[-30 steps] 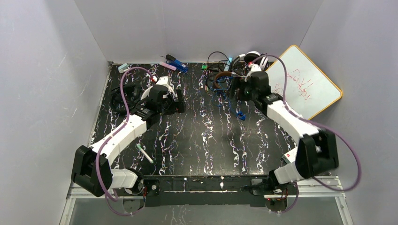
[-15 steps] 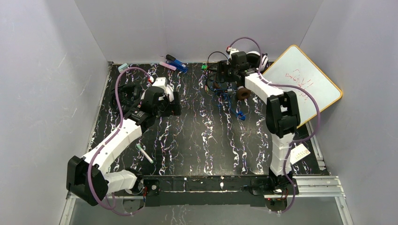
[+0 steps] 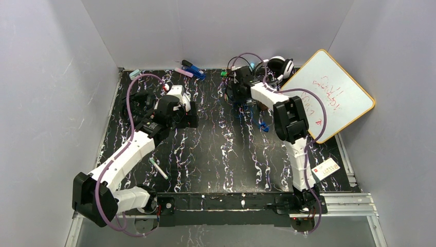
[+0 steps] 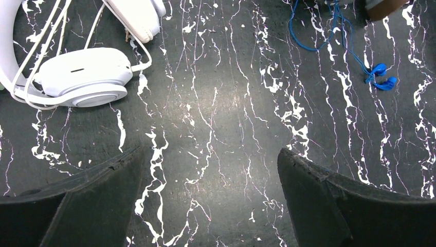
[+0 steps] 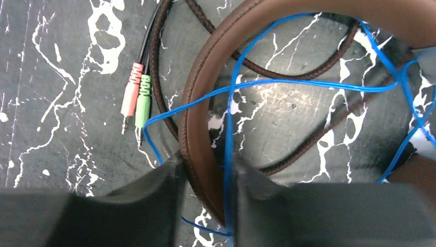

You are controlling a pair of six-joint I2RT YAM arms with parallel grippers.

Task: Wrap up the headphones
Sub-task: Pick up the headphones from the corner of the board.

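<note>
The brown headphones' leather headband (image 5: 198, 113) lies on the black marbled table with its braided dark cord (image 5: 288, 72) and pink and green plugs (image 5: 136, 95). My right gripper (image 5: 205, 164) is at the back of the table (image 3: 237, 90), its jaws shut around that headband, with a thin blue cord (image 5: 229, 128) caught against one finger. White headphones (image 4: 85, 77) lie on the table ahead and left of my left gripper (image 4: 208, 154), which hangs open over bare table (image 3: 189, 117). Another headset (image 3: 277, 64) sits at the back.
Blue earbuds (image 4: 380, 82) and their tangled cord lie mid-table (image 3: 264, 126). A whiteboard (image 3: 329, 92) leans at the right. Markers and a blue item (image 3: 193, 69) lie along the back wall, and a pen (image 3: 158, 169) lies near the front left.
My right arm swung left and reached toward the back, and its jaws narrowed from wide open onto the brown headband. The left arm shifted slightly and stayed open.
</note>
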